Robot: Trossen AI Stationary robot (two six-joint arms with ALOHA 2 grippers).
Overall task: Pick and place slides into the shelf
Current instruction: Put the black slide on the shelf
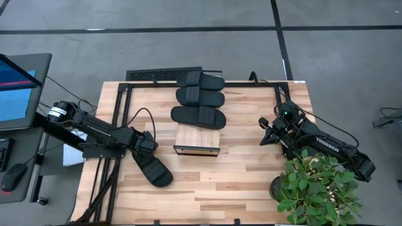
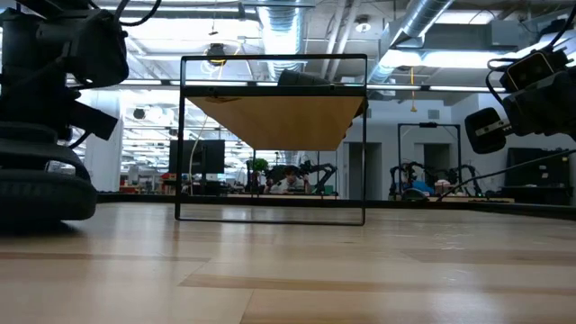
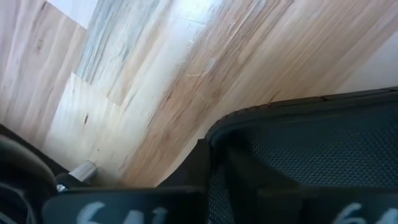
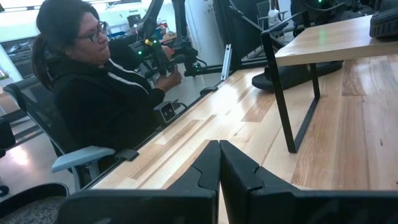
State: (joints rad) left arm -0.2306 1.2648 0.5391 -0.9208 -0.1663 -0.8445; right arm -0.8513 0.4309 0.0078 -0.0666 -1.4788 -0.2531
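In the left wrist view the black slide fills the lower right of the frame, and the left gripper's own fingers are visible right up against it. From overhead, that left gripper sits at the heel end of this slide, which lies angled on the desk at lower left of centre. The right gripper waits right of centre, its fingers pressed together in its wrist view. The shelf stands mid-frame, with three more slides in a row on top of it. The low view shows only a dark lump above the shelf, with the slides themselves hard to make out. A seated person appears beyond the desk edge.
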